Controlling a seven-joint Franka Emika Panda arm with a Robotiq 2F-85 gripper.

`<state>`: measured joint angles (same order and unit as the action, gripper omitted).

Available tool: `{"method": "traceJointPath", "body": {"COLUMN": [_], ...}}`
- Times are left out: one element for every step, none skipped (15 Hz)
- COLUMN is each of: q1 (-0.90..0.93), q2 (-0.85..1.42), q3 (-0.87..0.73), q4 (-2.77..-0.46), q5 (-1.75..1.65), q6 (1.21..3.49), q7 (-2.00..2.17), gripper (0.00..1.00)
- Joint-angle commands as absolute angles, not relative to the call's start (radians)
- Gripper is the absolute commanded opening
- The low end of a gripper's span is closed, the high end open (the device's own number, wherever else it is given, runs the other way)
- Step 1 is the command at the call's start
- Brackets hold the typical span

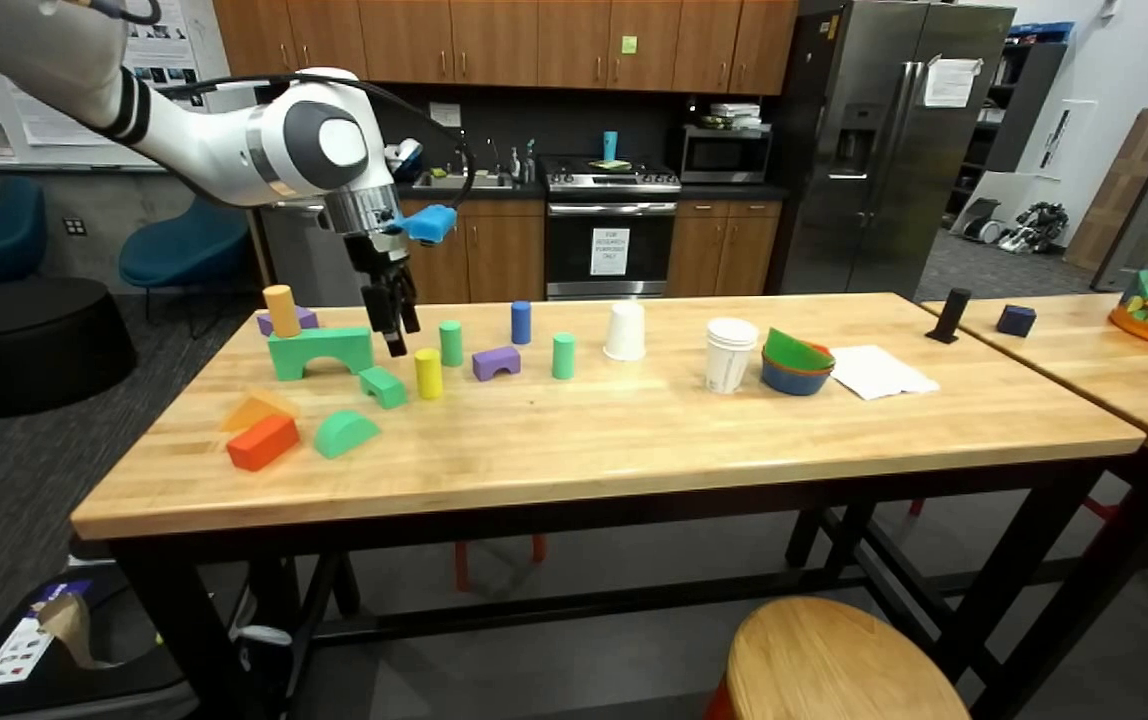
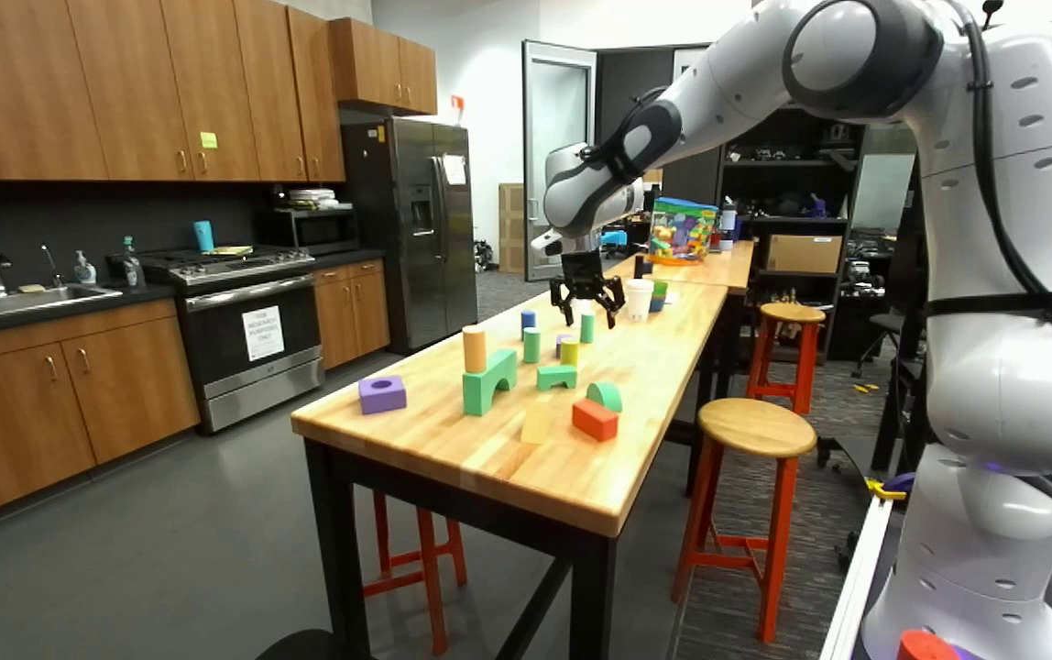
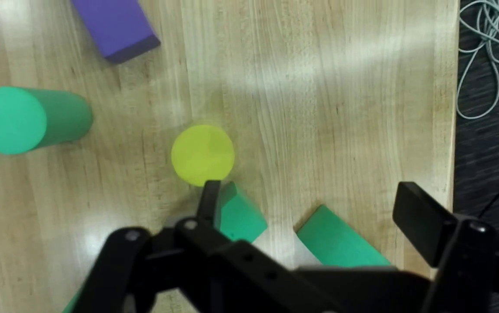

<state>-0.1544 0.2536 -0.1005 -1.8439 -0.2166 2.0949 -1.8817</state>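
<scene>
In an exterior view, your black 2-finger gripper [image 1: 405,341] hangs pointing down above the pale wooden tabletop [image 1: 574,440]. Near it, an upright yellow cylinder [image 1: 428,373] stands just beside a small green arch block [image 1: 383,387]. Further left in the picture, a pale orange cylinder [image 1: 281,311] stands on a large green arch block [image 1: 321,346]; closer to the camera are a red rectangular block [image 1: 264,442] and a green half-disc block [image 1: 345,433]. To the right you find a purple arch block [image 1: 496,362], a blue cylinder [image 1: 521,322] and a white upside-down cup [image 1: 625,330].

In an exterior view, you see the gripper's fingers [image 2: 618,295] spread, with a gap between the tips. A purple block with a round hole [image 2: 382,396] lies near the tabletop's edge.

In the wrist view, your fingers stand wide apart with only air between them, and parts of 2 green blocks [image 3: 340,241] show on the tabletop below. The yellow cylinder's round top shows just past 1 fingertip in the picture. Loops of pale cord [image 3: 487,41] rest on a dark surface [image 3: 484,152] beyond the tabletop.
</scene>
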Motion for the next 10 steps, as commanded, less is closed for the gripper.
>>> {"method": "traceJointPath", "body": {"q1": [-0.159, -0.163, -0.169, -0.173, -0.172, -0.176, -0.178, -0.180, -0.183, -0.189], "q2": [0.269, 0.274, 0.277, 0.281, 0.289, 0.296, 0.303, 0.309, 0.317, 0.328], "q3": [-0.098, -0.093, -0.087, -0.083, -0.082, -0.078, -0.075, -0.071, -0.066, -0.059], "q4": [-1.824, -1.816, -1.809, -1.804, -1.796, -1.786, -1.776, -1.766, -1.753, -1.736], "q5": [-0.233, -0.216, -0.192, -0.177, -0.172, -0.156, -0.144, -0.129, -0.110, -0.081], "q6": [2.106, 2.098, 2.092, 2.089, 2.094, 2.098, 2.100, 2.110, 2.112, 2.106], "q7": [-1.868, -1.890, -1.916, -1.933, -1.943, -1.968, -1.989, -2.011, -2.037, -2.074], "gripper": [1.00, 1.00, 1.00, 1.00, 1.00, 1.00, 1.00, 1.00, 1.00, 1.00]}}
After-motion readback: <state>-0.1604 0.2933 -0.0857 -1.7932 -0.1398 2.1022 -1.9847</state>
